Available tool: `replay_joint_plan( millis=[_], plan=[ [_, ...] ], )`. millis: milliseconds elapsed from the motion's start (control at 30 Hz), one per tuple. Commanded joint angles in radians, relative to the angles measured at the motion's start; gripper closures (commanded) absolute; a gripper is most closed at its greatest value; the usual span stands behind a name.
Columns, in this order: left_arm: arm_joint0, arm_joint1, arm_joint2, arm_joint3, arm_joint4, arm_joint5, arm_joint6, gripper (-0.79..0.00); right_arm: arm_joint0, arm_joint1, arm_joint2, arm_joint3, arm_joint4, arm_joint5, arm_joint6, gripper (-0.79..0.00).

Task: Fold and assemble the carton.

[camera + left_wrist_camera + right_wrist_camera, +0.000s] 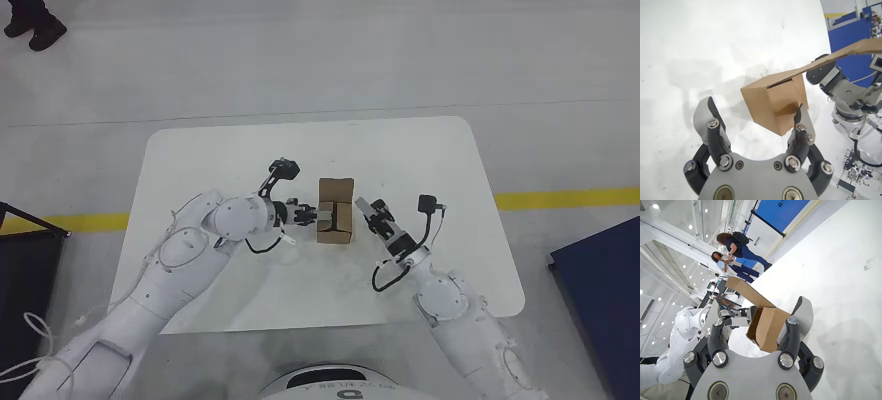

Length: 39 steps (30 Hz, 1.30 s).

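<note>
The carton (335,211) stands on the tabletop (200,170), lid flap raised, squarely between both tools: left tool (316,213) fingers apart against one wall, right tool (362,208) likewise apart beside the opposite wall.

Overhead; opposed close wrist cameras around carton (335,210)

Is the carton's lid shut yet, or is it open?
Open. In the right wrist view the lid flap stands up off the carton, and the carton's inside shows.
</note>
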Motion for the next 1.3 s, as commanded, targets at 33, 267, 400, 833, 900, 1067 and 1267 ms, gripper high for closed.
replay_joint_plan(
  millis=[33, 267, 400, 833, 900, 1067, 1267],
  plan=[
    [-0.027, -0.012, 0.032, 0.007, 0.029, 0.021, -0.013, -0.388, -0.001, 0.0, 0.003, 0.004, 0.001, -0.018, -0.006, -0.619],
    [-0.061, -0.028, 0.059, 0.009, 0.05, 0.041, -0.035, 0.0, -0.012, 0.002, 0.025, 0.005, -0.011, -0.049, -0.029, -0.597],
    [-0.064, -0.028, 0.059, -0.042, 0.1, 0.109, -0.056, 0.0, -0.025, 0.002, 0.032, -0.01, -0.064, -0.06, -0.068, -0.582],
    [0.002, -0.012, 0.013, -0.146, 0.171, 0.208, -0.094, -0.286, -0.041, 0.0, 0.028, -0.03, -0.121, -0.12, -0.122, -0.588],
    [0.018, -0.01, -0.001, -0.164, 0.157, 0.214, -0.09, -0.785, -0.038, -0.003, 0.028, -0.017, -0.114, -0.137, -0.149, -0.505],
    [0.086, 0.003, -0.095, -0.222, 0.041, 0.203, -0.056, -0.785, -0.018, -0.009, 0.015, 0.035, -0.112, -0.18, -0.193, -0.456],
    [0.217, 0.035, -0.306, -0.287, -0.128, 0.151, 0.011, -0.785, -0.035, -0.007, 0.02, 0.033, -0.213, -0.259, -0.234, -0.533]
  ],
)
